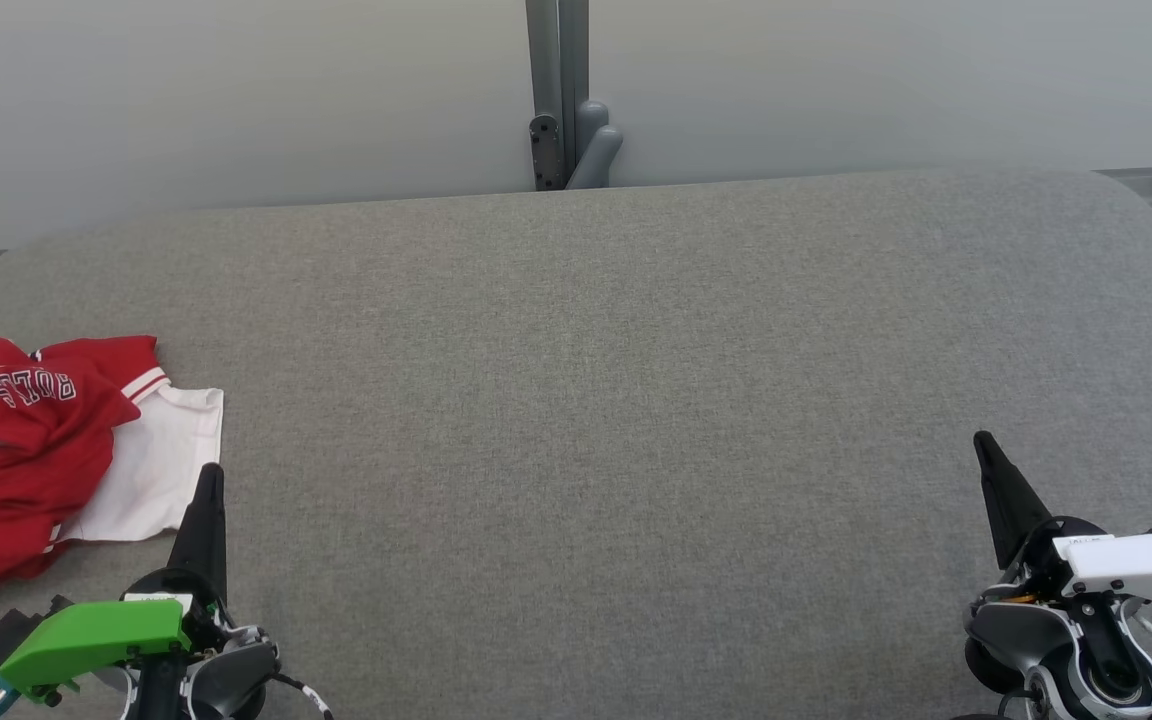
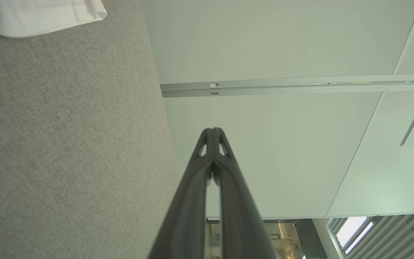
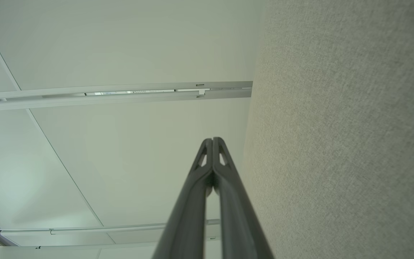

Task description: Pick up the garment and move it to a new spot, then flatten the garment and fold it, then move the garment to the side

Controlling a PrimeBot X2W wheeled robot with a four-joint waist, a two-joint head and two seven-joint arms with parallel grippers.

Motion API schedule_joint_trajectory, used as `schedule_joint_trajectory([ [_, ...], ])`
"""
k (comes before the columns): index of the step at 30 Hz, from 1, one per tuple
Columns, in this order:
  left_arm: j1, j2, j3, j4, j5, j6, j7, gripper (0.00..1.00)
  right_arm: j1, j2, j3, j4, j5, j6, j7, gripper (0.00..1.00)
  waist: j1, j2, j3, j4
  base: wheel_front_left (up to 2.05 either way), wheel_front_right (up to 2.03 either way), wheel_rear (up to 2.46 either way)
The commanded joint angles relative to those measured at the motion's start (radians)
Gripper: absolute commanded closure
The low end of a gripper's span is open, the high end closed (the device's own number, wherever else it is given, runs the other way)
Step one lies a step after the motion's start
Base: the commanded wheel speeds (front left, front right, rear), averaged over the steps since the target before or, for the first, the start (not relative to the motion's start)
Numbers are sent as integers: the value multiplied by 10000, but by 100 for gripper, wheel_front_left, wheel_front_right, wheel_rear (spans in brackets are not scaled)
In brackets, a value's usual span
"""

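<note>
Closest in, the left gripper [image 1: 210, 478] and the right gripper [image 1: 984, 445] sit low at the near edge, well apart. Each has its dark fingers pressed together tip to tip around nothing, likely a rest pose before any reach. Just beyond the left gripper, the garment [image 1: 16, 470] lies crumpled, red over white, at the far left of the grey padded table [image 1: 576, 400]. That probably makes the left arm the natural one to lift it toward the open middle. Farther back stands a pale wall [image 1: 236, 100] with a grey post [image 1: 558, 90].
</note>
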Motion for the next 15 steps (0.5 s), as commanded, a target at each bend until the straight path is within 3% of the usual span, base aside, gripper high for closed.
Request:
schedule_joint_trajectory([
  [1,-134,72,16,-11,-8,-56,-1,100,-68,-46,-8,-38,50,4,18,100,0,0,0,0,0,0,0],
  [15,-134,72,16,-11,-8,-56,-1,100,-68,-47,-8,-38,50,4,18,100,0,0,0,0,0,0,0],
])
